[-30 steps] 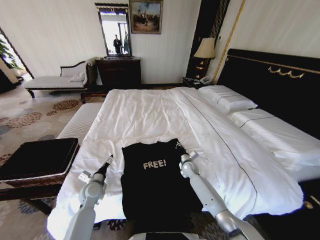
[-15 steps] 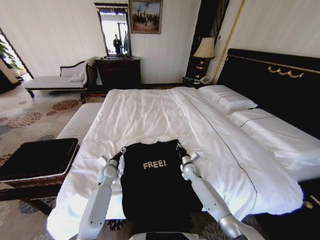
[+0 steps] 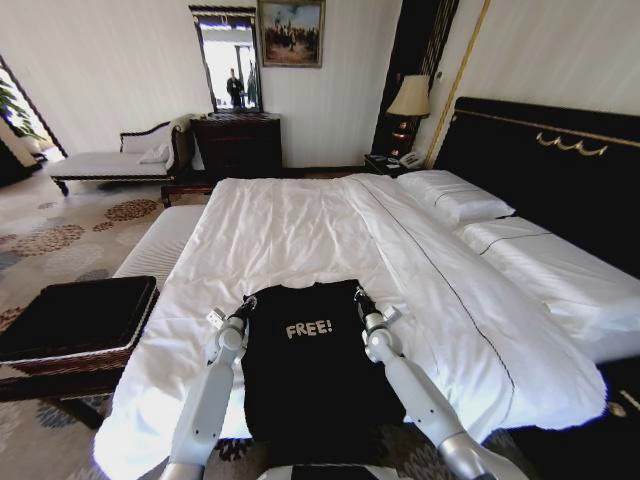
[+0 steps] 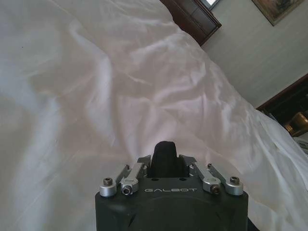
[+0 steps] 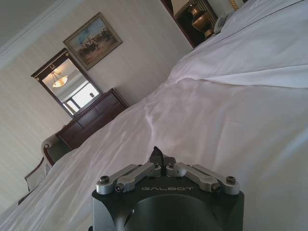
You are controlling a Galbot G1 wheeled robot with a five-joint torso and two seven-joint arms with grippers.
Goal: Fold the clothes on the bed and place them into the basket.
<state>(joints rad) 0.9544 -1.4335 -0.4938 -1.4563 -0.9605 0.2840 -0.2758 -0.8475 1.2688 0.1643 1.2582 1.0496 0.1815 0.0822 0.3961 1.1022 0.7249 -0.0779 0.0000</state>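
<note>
The bed [image 3: 300, 225] has white sheets, and the black T-shirt [image 3: 310, 375] lies flat on its near end. The basket [image 3: 75, 315] stands on a dark wooden bench to the left of the bed. The left claw [image 3: 245, 303] is closing at the shirt's left shoulder, and the right claw [image 3: 360, 296] is pressed together at the right shoulder.

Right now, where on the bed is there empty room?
Bare white sheet lies between the T-shirt and the pillows on the bed. It is crowded at the shirt's shoulders, with the left hand and right hand there.
</note>
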